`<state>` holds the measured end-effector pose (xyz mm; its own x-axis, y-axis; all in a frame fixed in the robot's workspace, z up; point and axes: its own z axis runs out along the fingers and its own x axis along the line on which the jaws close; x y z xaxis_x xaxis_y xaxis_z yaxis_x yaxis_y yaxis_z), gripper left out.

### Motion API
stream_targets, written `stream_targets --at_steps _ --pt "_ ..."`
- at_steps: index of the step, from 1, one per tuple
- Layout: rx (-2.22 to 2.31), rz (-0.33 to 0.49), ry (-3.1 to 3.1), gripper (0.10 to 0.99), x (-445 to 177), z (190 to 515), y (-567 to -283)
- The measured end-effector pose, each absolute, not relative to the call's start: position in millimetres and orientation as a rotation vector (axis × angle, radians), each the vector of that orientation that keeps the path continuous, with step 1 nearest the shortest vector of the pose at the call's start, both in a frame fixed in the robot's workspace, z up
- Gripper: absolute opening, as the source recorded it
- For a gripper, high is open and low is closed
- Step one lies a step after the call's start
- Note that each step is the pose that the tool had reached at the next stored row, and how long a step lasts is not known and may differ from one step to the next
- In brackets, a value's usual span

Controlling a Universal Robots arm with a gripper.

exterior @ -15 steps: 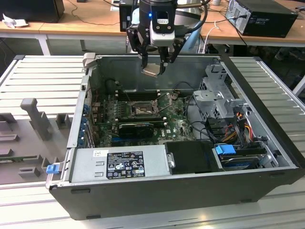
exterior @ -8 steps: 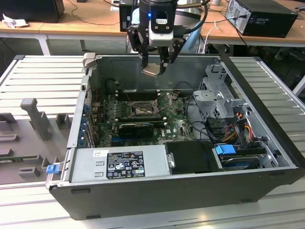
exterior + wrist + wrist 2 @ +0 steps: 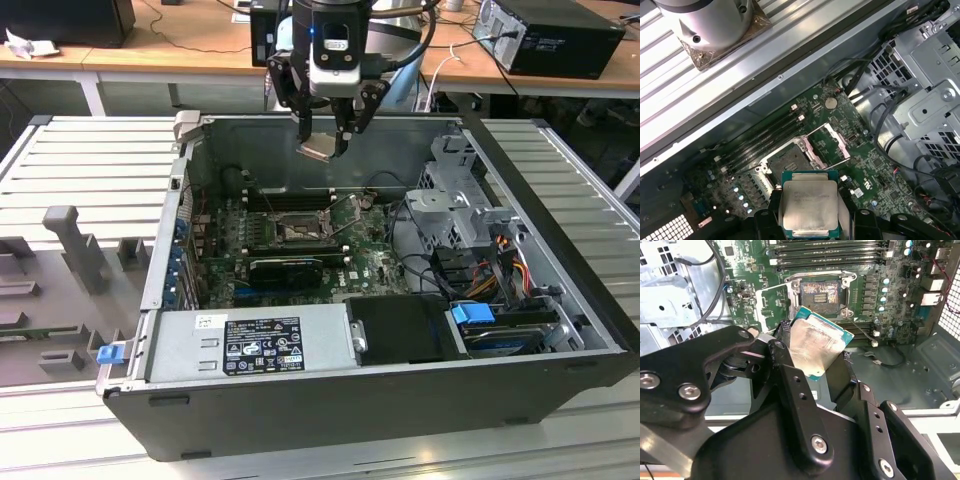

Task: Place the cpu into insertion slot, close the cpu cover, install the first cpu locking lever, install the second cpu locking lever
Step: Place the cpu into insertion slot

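Note:
My gripper (image 3: 322, 140) hangs above the open computer case, over its back wall, shut on the cpu (image 3: 318, 150). The cpu is a flat square chip with a pale metallic face and a green edge, held tilted by its two sides in both wrist views (image 3: 815, 342) (image 3: 809, 205). Black fingers (image 3: 782, 350) press on either side of it. Below, on the green board, lies the insertion slot (image 3: 297, 230) (image 3: 820, 294) (image 3: 787, 162), uncovered and with nothing in it. The cpu cover (image 3: 772, 302) (image 3: 827, 145), a silvery frame, stands flipped open beside the socket.
Long black memory slots (image 3: 827, 255) run just past the socket. A black card (image 3: 285, 268) lies in front of it. A power supply (image 3: 250, 345) fills the case's front, and a drive cage (image 3: 460, 200) with cables sits at the exterior view's right.

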<state>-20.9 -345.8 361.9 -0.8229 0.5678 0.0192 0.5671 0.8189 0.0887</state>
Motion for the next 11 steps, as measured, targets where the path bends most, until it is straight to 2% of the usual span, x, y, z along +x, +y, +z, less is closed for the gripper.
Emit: stream_targets --at_steps 11 --pt "0.995 0.141 2.966 0.525 -20.9 361.9 -345.8"
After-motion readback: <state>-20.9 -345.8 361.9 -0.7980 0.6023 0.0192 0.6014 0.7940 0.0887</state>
